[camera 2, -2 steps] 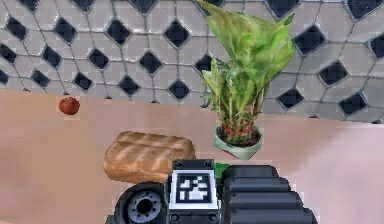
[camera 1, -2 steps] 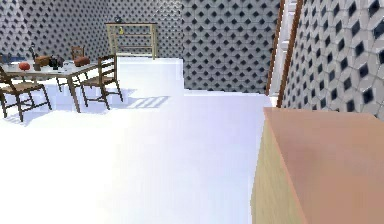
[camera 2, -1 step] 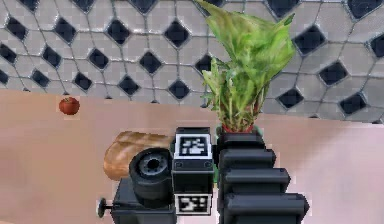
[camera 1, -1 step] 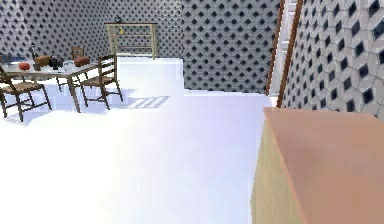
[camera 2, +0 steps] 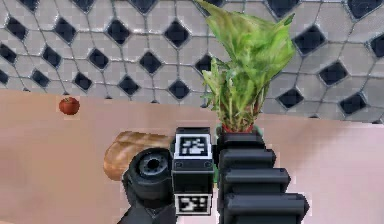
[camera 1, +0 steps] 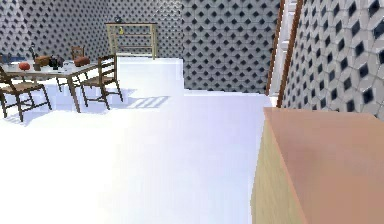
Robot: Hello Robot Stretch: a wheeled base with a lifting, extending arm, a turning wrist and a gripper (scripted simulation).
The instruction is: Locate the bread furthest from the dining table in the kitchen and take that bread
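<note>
At the desk (camera 2: 50,160), my gripper (camera 2: 150,176) is by the bread (camera 2: 122,148): grasp step. Cannot tell if it's held; next, lift clear.

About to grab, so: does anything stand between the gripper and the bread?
Nothing visible does. The gripper shows right by the bread; the potted plant and the small red thing stand off to either side.
</note>
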